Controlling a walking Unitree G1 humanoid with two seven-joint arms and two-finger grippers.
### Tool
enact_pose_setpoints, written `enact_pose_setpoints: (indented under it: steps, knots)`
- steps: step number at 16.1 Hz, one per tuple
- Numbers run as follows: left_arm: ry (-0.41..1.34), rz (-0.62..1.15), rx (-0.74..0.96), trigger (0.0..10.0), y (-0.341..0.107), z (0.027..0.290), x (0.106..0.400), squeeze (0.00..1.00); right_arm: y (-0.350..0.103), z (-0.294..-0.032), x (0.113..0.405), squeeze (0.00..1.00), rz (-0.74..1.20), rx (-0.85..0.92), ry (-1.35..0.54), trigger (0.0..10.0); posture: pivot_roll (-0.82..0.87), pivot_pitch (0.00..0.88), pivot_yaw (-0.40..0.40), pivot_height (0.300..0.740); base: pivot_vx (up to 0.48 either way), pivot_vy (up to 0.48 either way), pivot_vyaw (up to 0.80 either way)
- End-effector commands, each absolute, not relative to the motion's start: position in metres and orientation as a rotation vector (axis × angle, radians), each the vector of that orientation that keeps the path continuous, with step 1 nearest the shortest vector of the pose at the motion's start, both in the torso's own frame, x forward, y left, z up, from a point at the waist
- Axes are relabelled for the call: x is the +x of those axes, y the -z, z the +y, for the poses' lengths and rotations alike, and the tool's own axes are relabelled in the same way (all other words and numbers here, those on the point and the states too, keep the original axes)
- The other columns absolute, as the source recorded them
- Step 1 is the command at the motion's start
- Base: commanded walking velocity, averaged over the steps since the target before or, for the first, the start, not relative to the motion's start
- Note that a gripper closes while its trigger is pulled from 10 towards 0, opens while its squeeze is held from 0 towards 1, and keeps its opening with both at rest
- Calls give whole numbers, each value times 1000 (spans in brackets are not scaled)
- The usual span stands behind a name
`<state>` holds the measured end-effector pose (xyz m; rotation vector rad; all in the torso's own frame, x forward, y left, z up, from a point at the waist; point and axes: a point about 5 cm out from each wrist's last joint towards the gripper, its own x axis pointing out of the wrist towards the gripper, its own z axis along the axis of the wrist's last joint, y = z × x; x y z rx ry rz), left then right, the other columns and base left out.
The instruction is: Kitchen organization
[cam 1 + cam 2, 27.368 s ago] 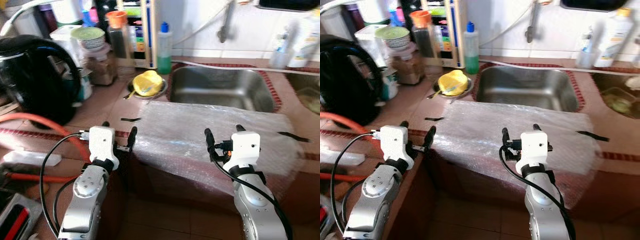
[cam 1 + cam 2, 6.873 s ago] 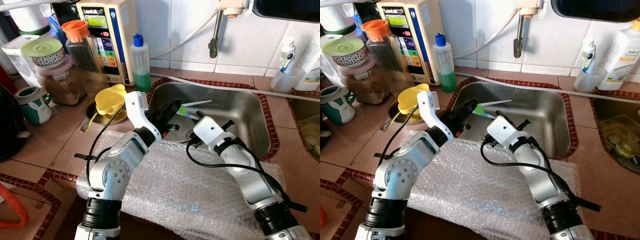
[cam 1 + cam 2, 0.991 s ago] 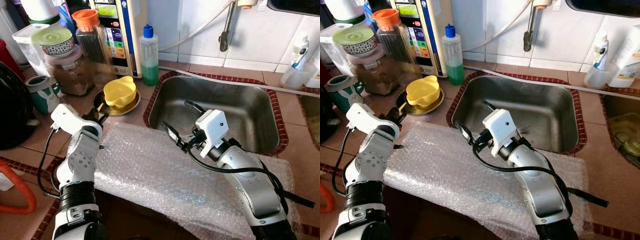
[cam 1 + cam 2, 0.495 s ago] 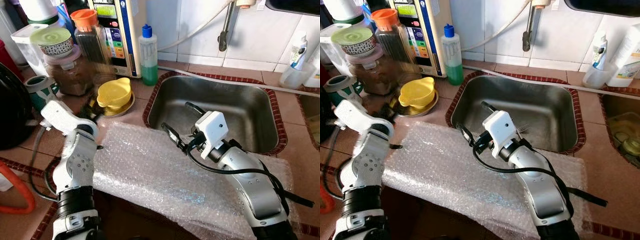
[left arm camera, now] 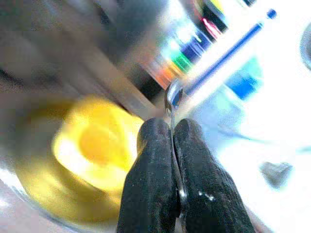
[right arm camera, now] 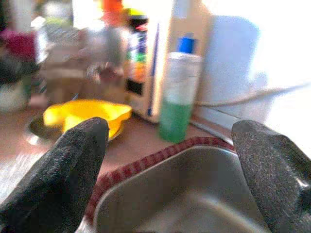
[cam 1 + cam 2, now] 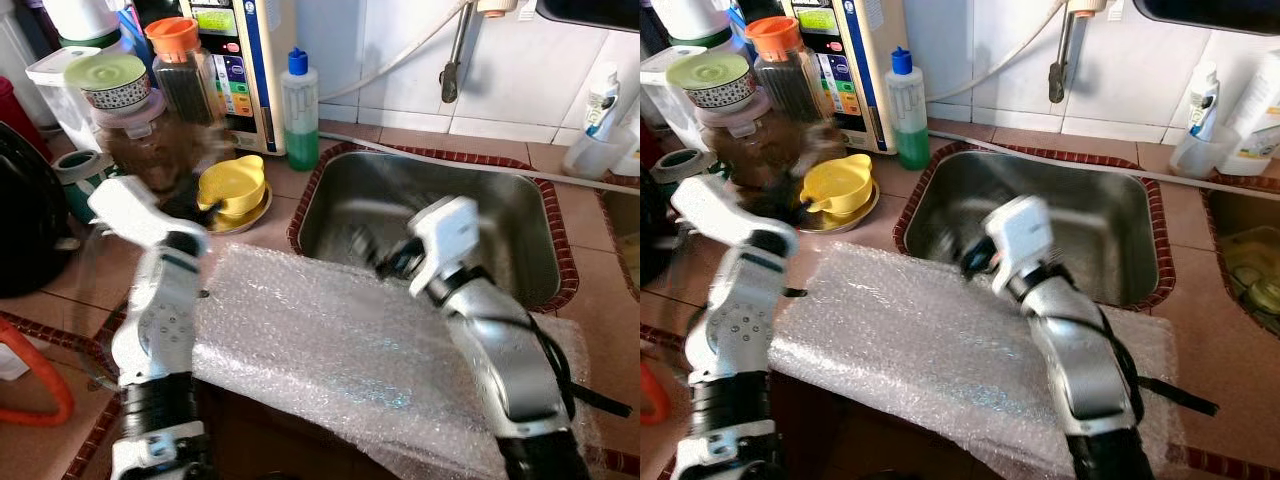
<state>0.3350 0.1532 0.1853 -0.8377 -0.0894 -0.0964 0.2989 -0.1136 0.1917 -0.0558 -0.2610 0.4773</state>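
Note:
A yellow cup [image 7: 232,185] sits on a small metal plate [image 7: 252,214] left of the steel sink [image 7: 520,215]. My left gripper [image 5: 171,127] is shut on a thin metal spoon [image 5: 173,97], whose bowl sticks out past the fingertips. In the eye views it is a blur just left of the cup [image 7: 190,205]. My right gripper [image 6: 167,128] is open and holds nothing; it hovers, blurred, over the sink's front left edge [image 7: 378,262]. A sheet of bubble wrap [image 7: 320,340] covers the counter's front edge under both arms.
A green soap bottle [image 7: 299,110], a water purifier [image 7: 240,50] and several jars [image 7: 185,80] stand behind the cup. A black appliance [image 7: 25,220] and an orange hose [image 7: 40,400] are at far left. The tap [image 7: 455,55] hangs over the sink.
My left gripper has lifted and moved nearer the yellow cup. My right arm has moved farther over the sink. Both arms are blurred by motion.

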Motion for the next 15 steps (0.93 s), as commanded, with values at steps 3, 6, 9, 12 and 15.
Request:
enact_pose_setpoints:
  steps: [3,6,9,12,15]
  knots:
    - [368,-32,-900,0,-193,124,331,0,-196,-126,310,0,-236,90,-372,10000,24,43,83,740,0,0,0]
    - [504,-1,-901,0,-194,107,328,0,-197,-129,315,0,-207,231,-328,10000,13,42,88,740,0,0,0]
    - [680,49,-868,0,-197,85,318,0,-196,-126,318,0,-160,400,-318,10000,9,39,91,740,0,0,0]
    - [803,81,-849,0,-199,69,308,0,-196,-113,321,0,-109,535,-380,10000,9,36,91,740,0,0,0]
    - [867,121,-825,0,-195,61,300,0,-198,-107,324,0,-114,551,-393,10000,14,36,89,740,0,0,0]
